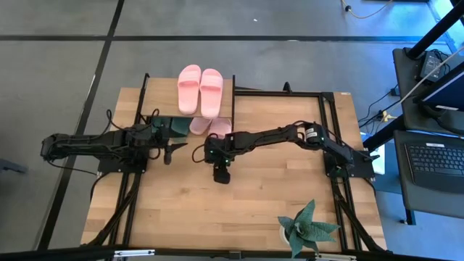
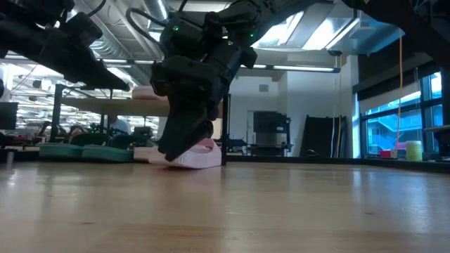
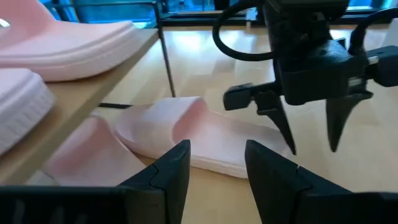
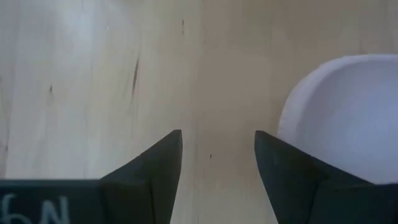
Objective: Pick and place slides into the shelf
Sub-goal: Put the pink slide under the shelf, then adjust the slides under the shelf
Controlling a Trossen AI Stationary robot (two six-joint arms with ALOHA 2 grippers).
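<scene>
Seen from overhead, one pink pair of slides is lying on the shelf at upper centre, a second pink pair sitting below its plank, while the right gripper is hovering just beside that pair and the left gripper is waiting nearby. From the right wrist, its fingers are standing apart over bare wood with a pink slide at the frame's right, and the left wrist shows its own fingers likewise apart. Judging by this, the reach for the next slide is under way, and the next move calls for shifting over that slide before closing.

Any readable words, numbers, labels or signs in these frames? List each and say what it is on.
Pale characters on the right gripper black body, bottom corner of its wrist view: cut off at the edge, not readable.
Light pink slides, light wood shelf, left gripper: no text visible.
</scene>
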